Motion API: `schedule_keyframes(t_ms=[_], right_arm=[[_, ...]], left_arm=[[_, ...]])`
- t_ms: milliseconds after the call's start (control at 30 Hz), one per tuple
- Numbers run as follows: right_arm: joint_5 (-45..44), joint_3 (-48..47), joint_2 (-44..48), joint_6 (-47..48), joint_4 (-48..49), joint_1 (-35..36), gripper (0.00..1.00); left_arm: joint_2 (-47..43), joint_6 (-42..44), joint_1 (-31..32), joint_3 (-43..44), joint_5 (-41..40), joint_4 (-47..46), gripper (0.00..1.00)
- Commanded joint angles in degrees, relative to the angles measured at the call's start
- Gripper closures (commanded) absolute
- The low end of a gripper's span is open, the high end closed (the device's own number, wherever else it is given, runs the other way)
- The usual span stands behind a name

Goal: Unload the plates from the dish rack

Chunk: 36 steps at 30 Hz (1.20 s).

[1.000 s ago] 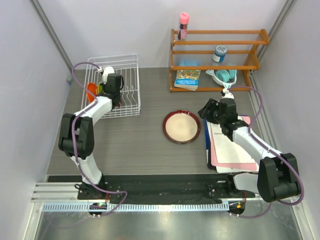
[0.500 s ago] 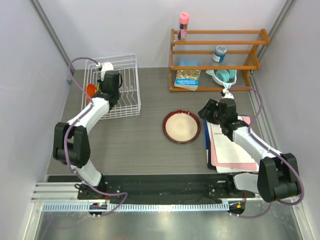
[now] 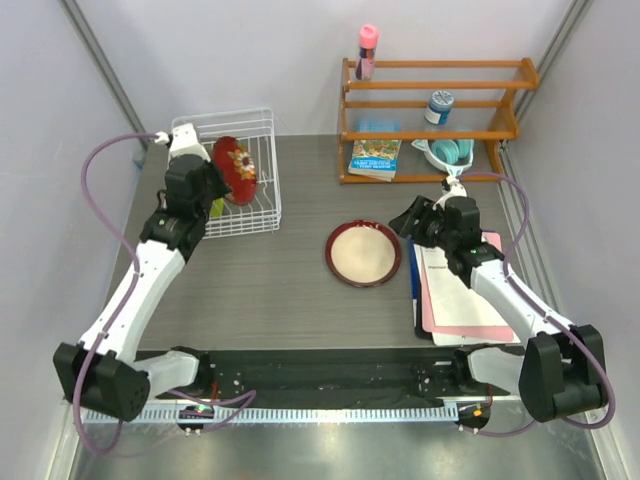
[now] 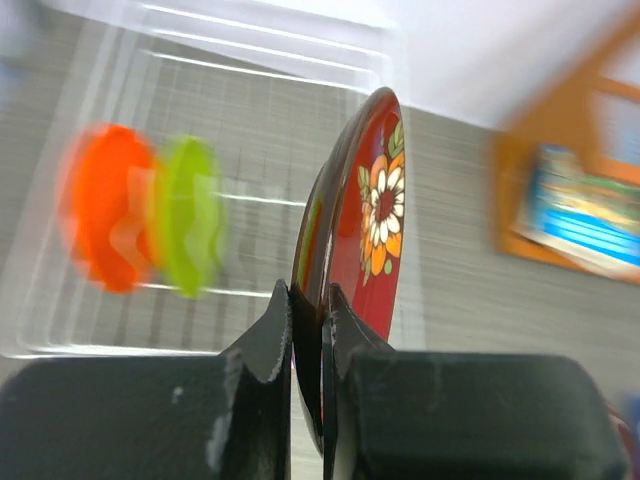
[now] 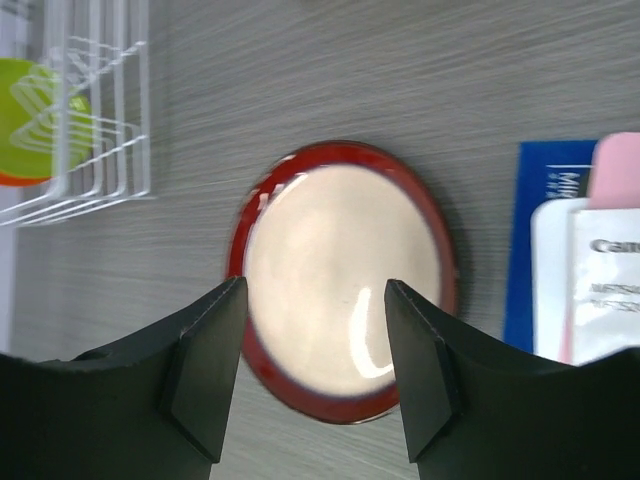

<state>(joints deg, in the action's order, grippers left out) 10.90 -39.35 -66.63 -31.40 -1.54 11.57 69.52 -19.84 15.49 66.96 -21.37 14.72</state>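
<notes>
Lifted from the dish rack [image 3: 262, 215], the floral plate [image 3: 233, 157] rides clamped in my left hand [image 4: 308, 305]; next I pass it to my right hand. My right hand [image 5: 312, 290] gapes, holding nothing.

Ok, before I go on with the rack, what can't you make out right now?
- Orange plate and green plate: motion-blurred in the left wrist view; mostly hidden under the left arm in the top view.
- Floral plate: lower rim hidden inside the left gripper, left wrist view.
- Cream plate: parts of the rim behind the right gripper's fingers, right wrist view.
</notes>
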Motion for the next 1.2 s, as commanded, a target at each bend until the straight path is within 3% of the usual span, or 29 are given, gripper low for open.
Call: schedule_keyframes(t_ms=[0,200,433,900,1167], right_arm=[[8.44,0.42,2.47,-4.46,7.51,1.86,0.35],[8.97,0.42,0.37,-7.62,12.96,7.14,0.33],[9.84,1.73,-5.96,-11.4,19.99,9.96,0.32],[14.15,3.84,-11.5,-16.15,31.6,10.66,0.32],[9.32,4.64,-8.43,-13.78,27.3,10.66,0.32]], left_arm=[[-4.03,-14.42,1.3,-6.65,23.34,-4.16,1.0],[-5.01,-22.7,5.51,-14.13,30.76,-13.66,1.0],[-4.48,-25.6,12.45,-16.33,29.1,-19.11,1.0],[-2.28,-27.01,16.77,-18.97,26.47,-21.75,1.0],[-3.86,-24.99,17.12,-19.23,21.81,-19.12,1.0]])
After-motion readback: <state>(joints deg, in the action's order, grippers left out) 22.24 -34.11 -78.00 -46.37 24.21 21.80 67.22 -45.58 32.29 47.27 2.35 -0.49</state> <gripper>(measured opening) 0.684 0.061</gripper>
